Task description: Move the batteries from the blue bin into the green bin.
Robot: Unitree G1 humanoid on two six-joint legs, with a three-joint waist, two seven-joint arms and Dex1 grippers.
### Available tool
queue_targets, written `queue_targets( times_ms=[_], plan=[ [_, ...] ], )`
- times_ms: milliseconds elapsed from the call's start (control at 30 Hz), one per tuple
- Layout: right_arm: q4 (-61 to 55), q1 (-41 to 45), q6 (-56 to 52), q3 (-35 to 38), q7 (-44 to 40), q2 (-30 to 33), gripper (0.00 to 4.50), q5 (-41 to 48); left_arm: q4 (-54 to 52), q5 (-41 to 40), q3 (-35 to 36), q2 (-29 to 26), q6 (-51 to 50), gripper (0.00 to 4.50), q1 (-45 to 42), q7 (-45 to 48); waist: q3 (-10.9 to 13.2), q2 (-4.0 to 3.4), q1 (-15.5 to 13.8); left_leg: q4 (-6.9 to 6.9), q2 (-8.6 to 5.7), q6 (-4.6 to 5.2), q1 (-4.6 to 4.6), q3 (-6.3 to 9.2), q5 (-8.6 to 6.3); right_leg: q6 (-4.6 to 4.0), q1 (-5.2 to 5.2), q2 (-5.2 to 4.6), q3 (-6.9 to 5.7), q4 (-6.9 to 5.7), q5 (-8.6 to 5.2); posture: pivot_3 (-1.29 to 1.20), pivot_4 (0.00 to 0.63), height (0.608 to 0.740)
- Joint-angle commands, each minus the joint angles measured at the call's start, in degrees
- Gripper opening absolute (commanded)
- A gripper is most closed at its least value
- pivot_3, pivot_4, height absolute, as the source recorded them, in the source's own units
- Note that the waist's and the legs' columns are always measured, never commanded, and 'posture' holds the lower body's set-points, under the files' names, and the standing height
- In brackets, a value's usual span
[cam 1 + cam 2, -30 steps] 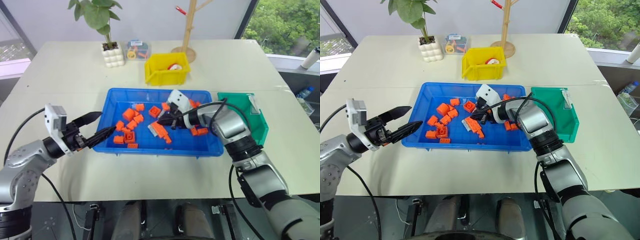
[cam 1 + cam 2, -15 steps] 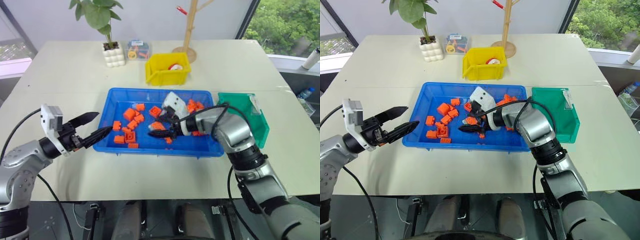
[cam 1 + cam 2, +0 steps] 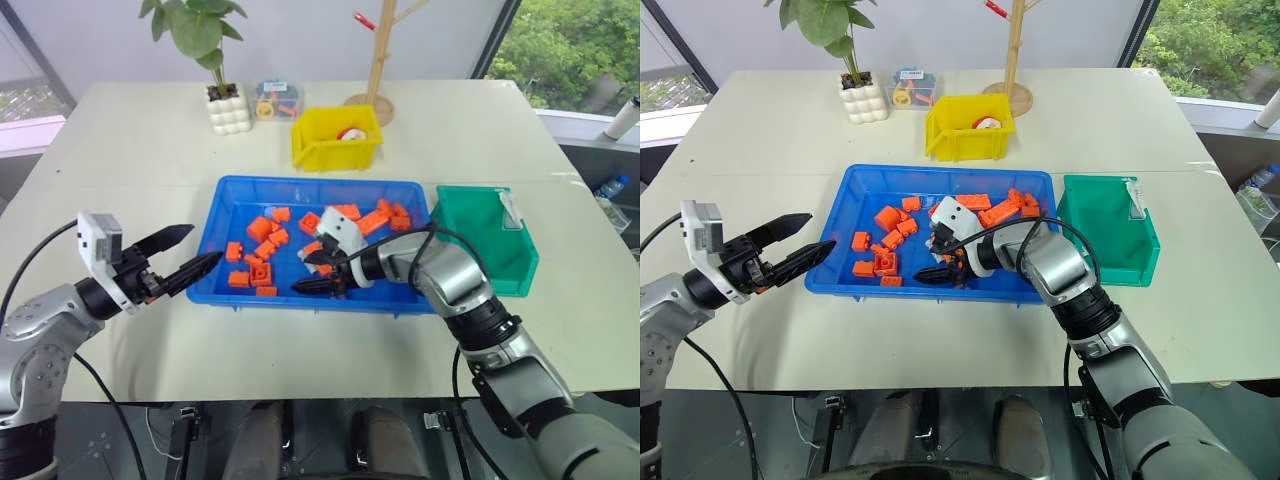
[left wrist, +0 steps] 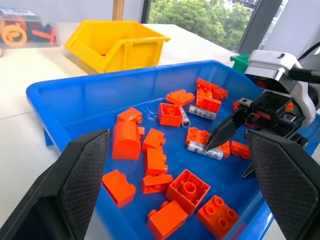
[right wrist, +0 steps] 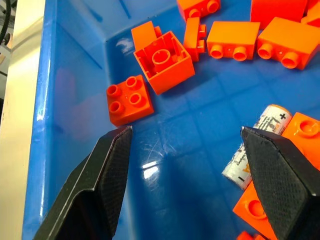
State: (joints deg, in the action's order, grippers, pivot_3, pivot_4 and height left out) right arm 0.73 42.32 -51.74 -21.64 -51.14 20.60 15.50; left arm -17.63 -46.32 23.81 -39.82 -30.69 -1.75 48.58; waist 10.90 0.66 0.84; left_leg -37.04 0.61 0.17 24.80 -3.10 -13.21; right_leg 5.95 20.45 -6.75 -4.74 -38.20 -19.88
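Note:
The blue bin (image 3: 320,184) lies mid-table, scattered with orange bricks (image 3: 262,232). Silver-grey batteries lie among the bricks: one (image 4: 205,149) just under a right finger (image 4: 222,131), another (image 4: 202,113) farther back. My right gripper (image 3: 305,272) hangs low inside the bin near its front wall, open, holding nothing. In the right wrist view a battery (image 5: 256,147) rests on the blue floor beside one finger, and bare floor lies between the fingertips of the right gripper (image 5: 186,129). The green bin (image 3: 485,240) stands against the blue bin's right side. My left gripper (image 3: 203,245) is open, just outside the bin's left wall.
A yellow bin (image 3: 335,138) stands behind the blue bin. Farther back are a potted plant (image 3: 225,105), a clear box of small parts (image 3: 274,100) and a wooden stand (image 3: 375,60). Bare table stretches in front of and left of the bins.
My right gripper has opened from nearly shut. It has also drawn back and down from the bin's middle toward its front wall. The left arm has shifted slightly left.

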Motion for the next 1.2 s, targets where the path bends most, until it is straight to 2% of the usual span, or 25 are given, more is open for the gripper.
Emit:
queue_targets(
  times_ms=[33,867,1200],
  plan=[
    [2.3,1.1,1.7,0.0,0.0,0.6,3.53,-1.2,-2.1,-0.7,1.7,0.0,0.9,4.5,0.5,-0.1,0.0,0.0,0.0,0.0,0.0,0.0,0.0,0.0,0.0,0.0,0.0,0.0,0.0,0.0,0.0,0.0,0.15,0.739],
    [1.1,2.6,0.3,4.7,3.4,-2.1,3.53,1.1,-1.6,-0.3,-0.1,0.3,0.9,4.5,-0.2,0.2,0.0,-0.01,0.1,0.0,0.0,0.0,0.0,-0.01,0.0,0.0,0.01,0.0,0.0,0.0,0.0,0.0,0.15,0.739],
    [8.0,3.7,5.3,4.1,4.9,-2.5,3.53,-1.6,-2.6,-0.5,-0.4,1.1,0.7,4.5,0.4,-0.3,0.0,0.0,0.1,0.0,0.0,0.0,0.0,-0.01,0.0,0.0,0.0,0.0,0.0,-0.01,0.0,0.0,0.15,0.739]
  ],
)
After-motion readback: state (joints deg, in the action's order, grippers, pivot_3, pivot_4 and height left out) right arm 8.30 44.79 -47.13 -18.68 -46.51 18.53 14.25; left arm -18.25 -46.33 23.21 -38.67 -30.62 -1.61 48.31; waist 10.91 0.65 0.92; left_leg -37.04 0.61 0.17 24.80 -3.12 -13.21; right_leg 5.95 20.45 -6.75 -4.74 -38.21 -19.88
